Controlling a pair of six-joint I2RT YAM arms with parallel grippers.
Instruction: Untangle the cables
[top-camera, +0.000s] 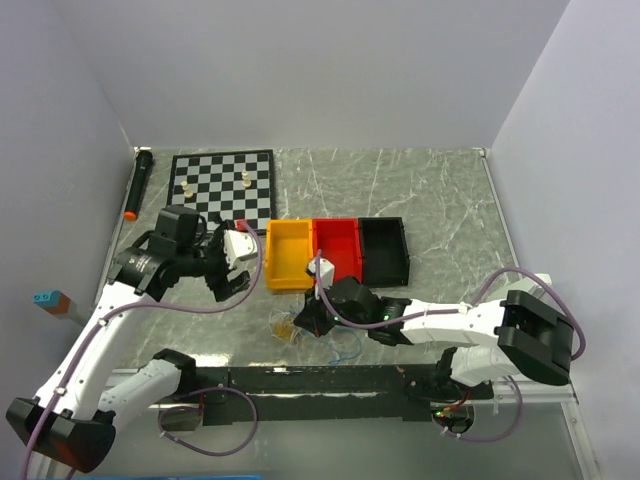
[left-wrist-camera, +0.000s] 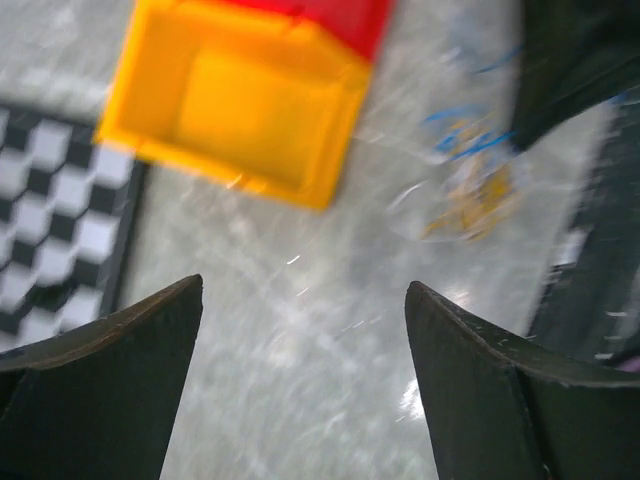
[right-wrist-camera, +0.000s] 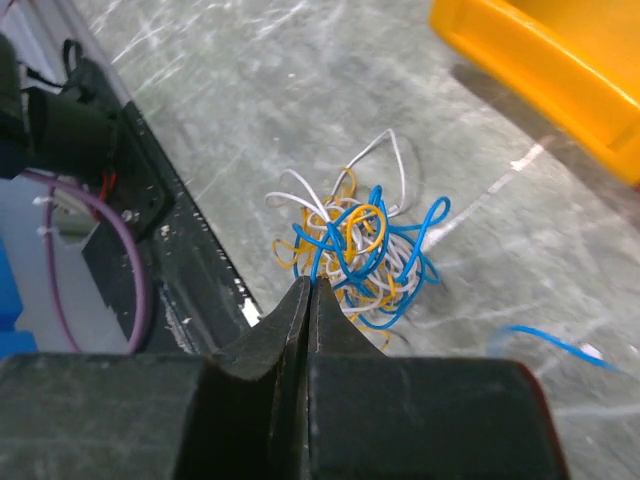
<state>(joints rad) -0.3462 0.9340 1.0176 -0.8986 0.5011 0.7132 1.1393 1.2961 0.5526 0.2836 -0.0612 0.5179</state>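
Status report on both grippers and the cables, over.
Left gripper open, off the cables. Right gripper shut, fingers at their near edge. White, blue, yellow all knotted; one blue strand apart.

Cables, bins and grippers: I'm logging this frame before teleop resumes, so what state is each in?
cables: white, blue and yellow tangled in one clump on the table.
left gripper: open, empty.
right gripper: shut, tips at the clump's edge.
yellow bin: empty.
red bin: looks empty.

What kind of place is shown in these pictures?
Probably a robot test cell: left arm and right arm bolted to a marble-patterned table, plain white walls around it, props like a chessboard and tangled cables.
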